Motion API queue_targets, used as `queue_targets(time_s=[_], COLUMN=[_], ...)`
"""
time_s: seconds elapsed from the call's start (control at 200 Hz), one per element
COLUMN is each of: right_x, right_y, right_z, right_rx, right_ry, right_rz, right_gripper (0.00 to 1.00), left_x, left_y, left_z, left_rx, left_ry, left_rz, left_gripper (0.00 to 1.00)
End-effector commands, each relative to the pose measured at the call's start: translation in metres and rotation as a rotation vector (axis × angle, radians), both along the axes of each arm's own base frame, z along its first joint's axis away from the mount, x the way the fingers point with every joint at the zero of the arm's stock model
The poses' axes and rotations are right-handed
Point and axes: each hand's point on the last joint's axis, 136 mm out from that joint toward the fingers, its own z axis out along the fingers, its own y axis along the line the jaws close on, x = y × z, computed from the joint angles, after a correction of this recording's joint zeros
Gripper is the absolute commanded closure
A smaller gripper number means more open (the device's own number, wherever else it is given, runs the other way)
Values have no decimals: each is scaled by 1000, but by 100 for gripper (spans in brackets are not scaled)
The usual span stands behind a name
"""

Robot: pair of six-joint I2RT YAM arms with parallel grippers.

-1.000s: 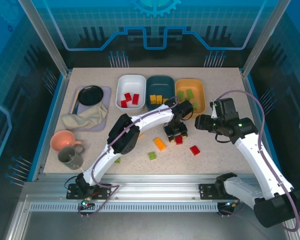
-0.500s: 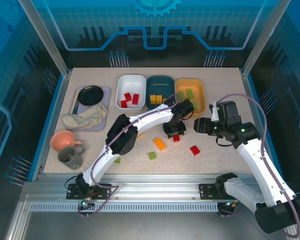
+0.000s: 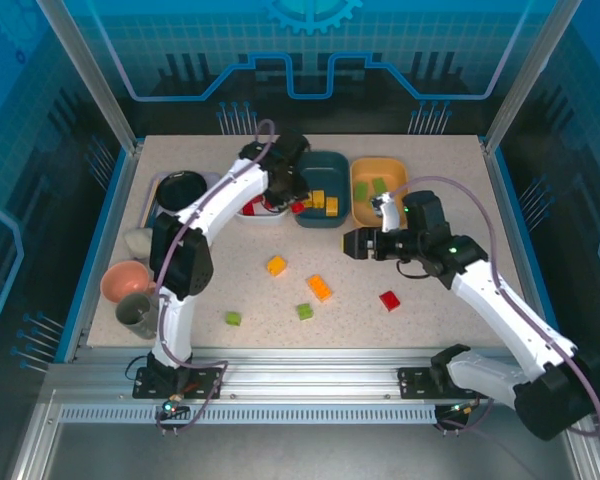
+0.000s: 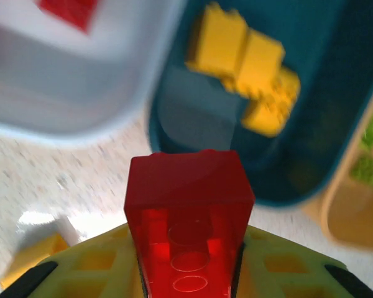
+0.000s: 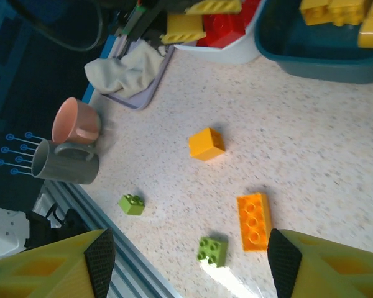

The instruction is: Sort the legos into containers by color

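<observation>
Top view: left gripper [image 3: 296, 203] sits over the gap between white tub [image 3: 248, 211] and teal tub [image 3: 335, 158], pinching a red brick [image 3: 299, 208]. Right gripper [image 3: 352, 243] is raised, in front of the orange-yellow tub [image 3: 365, 170]. Loose on the worktop [image 3: 450, 180]: a second red piece [image 3: 389, 300], orange brick [image 3: 319, 287], yellow cube [image 3: 276, 265], two green pieces [image 3: 305, 311]. Left wrist view: red brick [image 4: 188, 211] clamped between the yellow fingers [image 4: 280, 264], white tub [image 4: 81, 81] ahead-left, teal tub [image 4: 311, 124] ahead-right holding yellow bricks [image 4: 248, 68]. Right wrist view: right gripper [image 5: 188, 261] spread wide and holding nothing, above the orange brick [image 5: 255, 220], yellow cube [image 5: 206, 143] and green pieces [image 5: 211, 250]; pink cup [image 5: 74, 121] and grey mug [image 5: 65, 162] at left
</observation>
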Motion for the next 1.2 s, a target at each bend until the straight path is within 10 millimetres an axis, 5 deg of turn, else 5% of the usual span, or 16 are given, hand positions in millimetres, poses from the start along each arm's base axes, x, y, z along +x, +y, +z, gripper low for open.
queue_targets(time_s=[0.0,0.185,0.405,0.66,0.765,0.945,1.195], right_x=[21,49,73,84,86,86,76], right_y=[25,42,54,49,48,45,40], right_z=[31,33,34,27,23,15,-5], right_rx=[89,140,113,98,94,54,-143], right_ry=[-83,-79,-49,-12,0,15,-26], right_rz=[4,-40,-28,-33,-34,-25,39], right_gripper=[31,30,30,30,30,30,31], left_x=[31,87,135,156,157,158,144], left_y=[26,60,75,79,75,73,71], left_z=[7,-6,-24,-64,-73,-56,24], left_rx=[-33,-144,-167,-202,-224,-242,-267], left_ry=[-75,-135,-164,-111,-93,-114,-221], left_rz=[36,162,223,300,306,298,259], left_gripper=[67,67,66,63,54,33,32])
